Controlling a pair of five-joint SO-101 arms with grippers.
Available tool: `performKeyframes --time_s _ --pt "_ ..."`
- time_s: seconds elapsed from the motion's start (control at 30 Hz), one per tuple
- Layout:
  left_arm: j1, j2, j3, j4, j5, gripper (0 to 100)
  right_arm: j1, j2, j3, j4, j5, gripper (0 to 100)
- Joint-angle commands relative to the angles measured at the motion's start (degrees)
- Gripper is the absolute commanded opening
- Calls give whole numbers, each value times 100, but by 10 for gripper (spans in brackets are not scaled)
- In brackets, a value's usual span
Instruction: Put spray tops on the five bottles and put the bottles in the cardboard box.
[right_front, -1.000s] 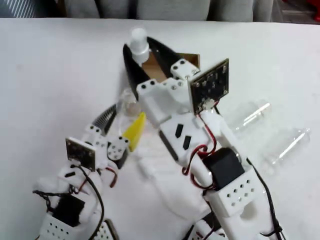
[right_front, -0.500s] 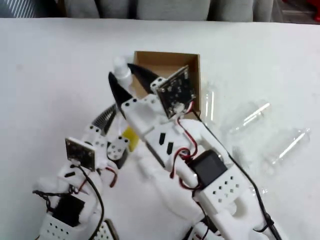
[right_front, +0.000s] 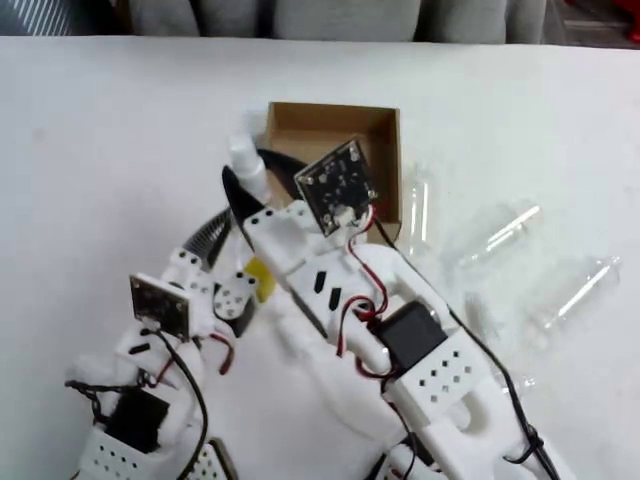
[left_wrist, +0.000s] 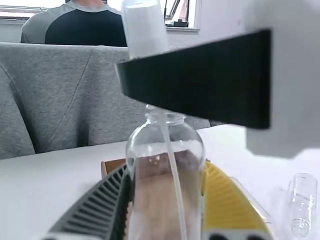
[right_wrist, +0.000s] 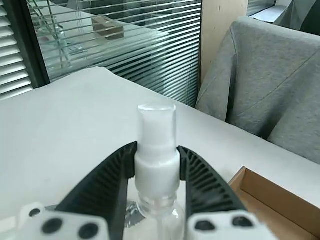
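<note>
Trouble watch: spray top could go on crooked

Table (right_front: 90, 130) is smooth, so anything I drop will roll. Spare bottles (right_front: 497, 232) already lie on their sides, well apart from the work. A runaway could end up among them.

Right arm (right_front: 400, 340) is the big one, and it leans over the left arm (right_front: 150, 360). If I push down too hard, I think it could shove the left arm or bump the cardboard box (right_front: 335, 125). The box sits just behind both grippers.

Left gripper (left_wrist: 165, 200) has its grey & yellow jaws squeezed on the bottle (left_wrist: 165, 150), which stands upright. A hard push from above might make the bottle slide down in that grip, or tip over.

Right gripper (right_wrist: 156, 155) has its black jaws narrow, pinched round the spray top (right_wrist: 156, 145). The top sits right over the bottle's mouth. I can't tell if it's pressed all the way on.

- If it's tilted even a bit, it could jam on the rim.
- If I let go too soon, it may pop off and fall.

Thin tube (left_wrist: 172, 200) is down inside the bottle, which is good. A sideways move by either arm could bend it, tho, or pull it back out.
</note>
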Motion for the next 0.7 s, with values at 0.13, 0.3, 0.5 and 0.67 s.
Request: performKeyframes --time_s 0.13,0.3,0.5,0.67 --pt "-40 -92 -97 -176 -79 46 -48 -207 -105 409 -53 125" --pt "-40 -92 -97 -176 -79 46 -57 -699 -105 444 -53 156" --pt "-40 -92 -97 -176 -79 46 -40 -1226 -114 444 -9 159" --pt "-40 -92 -79 -176 -79 46 -4 -1200 -747 892 -35 156"
